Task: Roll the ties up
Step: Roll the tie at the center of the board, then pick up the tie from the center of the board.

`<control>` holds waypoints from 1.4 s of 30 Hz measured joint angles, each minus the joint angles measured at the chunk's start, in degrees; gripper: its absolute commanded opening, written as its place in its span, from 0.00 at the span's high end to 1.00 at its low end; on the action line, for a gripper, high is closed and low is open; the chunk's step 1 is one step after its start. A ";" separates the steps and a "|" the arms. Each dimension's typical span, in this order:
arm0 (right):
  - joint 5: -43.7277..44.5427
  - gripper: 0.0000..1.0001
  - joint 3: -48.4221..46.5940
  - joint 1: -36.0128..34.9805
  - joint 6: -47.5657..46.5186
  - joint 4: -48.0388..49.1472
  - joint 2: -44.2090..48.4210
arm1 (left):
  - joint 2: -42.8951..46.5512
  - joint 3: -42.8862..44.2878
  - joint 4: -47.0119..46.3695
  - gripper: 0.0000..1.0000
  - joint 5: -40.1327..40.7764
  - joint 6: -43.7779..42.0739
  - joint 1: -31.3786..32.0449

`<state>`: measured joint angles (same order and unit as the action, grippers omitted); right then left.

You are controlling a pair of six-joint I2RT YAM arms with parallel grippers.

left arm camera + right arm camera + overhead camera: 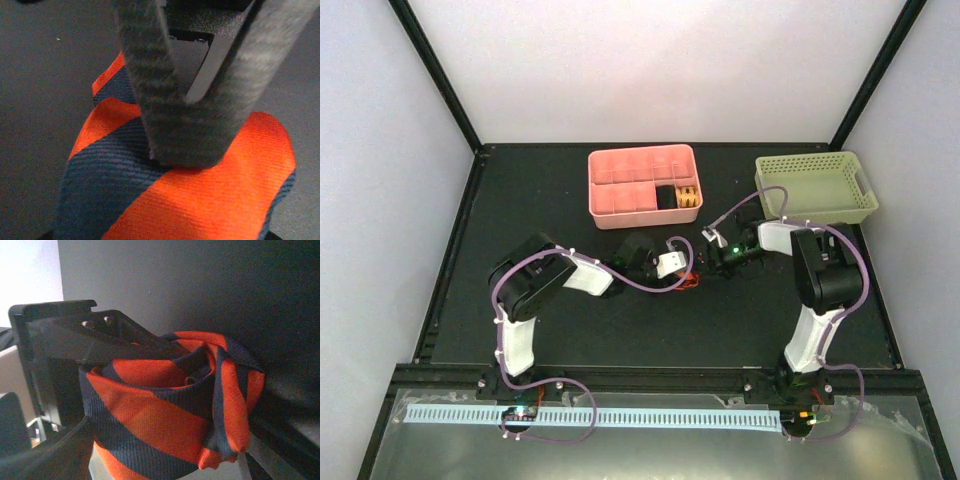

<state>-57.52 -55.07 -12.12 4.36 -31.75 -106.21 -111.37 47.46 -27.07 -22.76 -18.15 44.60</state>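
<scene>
Fabric is barely showing in the top view: the tie (pixel 692 282) is appearing only as a small red scrap on the black tabletop (pixel 620 330), where the left fingers (pixel 684 275) and the right fingers (pixel 708 265) are meeting. It is lying near the pink tray (pixel 620 158) and well apart from the green basket (pixel 810 157).

The left wrist view is giving what that view is hiding: the left fingers (pixel 165 100) are clamping down on the orange and navy striped cloth (pixel 200 200).

The right wrist view is showing the tie (pixel 160 410) wound into a loose roll, sitting between the right fingers (pixel 55 455). These are standing apart on either side of it, and I cannot tell whether they are squeezing it.
</scene>
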 measured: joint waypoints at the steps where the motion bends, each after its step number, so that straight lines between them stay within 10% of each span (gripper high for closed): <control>1: 0.35 0.33 -0.09 -0.09 0.15 0.04 -0.28 | 0.00 0.00 0.02 0.60 0.02 0.00 0.00; 15: 1.01 0.98 -1.29 -0.76 1.31 0.15 -0.98 | 0.00 0.04 0.90 0.60 0.37 -0.13 0.04; 26: 1.09 0.98 -1.29 -0.81 0.50 0.15 -0.96 | 0.52 -1.79 0.20 0.02 1.11 -0.28 0.04; 39: 0.70 0.98 -0.70 -1.01 -1.73 -0.13 -0.44 | -1.95 0.98 -0.68 0.01 1.27 -0.24 0.07; 42: 0.63 0.98 -0.44 -1.03 -1.88 -0.13 -0.17 | -3.30 2.51 -0.96 0.17 0.48 -0.22 0.07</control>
<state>-56.88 -55.51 -13.15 2.48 -31.88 -106.39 -114.67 49.98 -28.03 -22.28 -18.37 44.66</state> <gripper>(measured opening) 0.134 0.973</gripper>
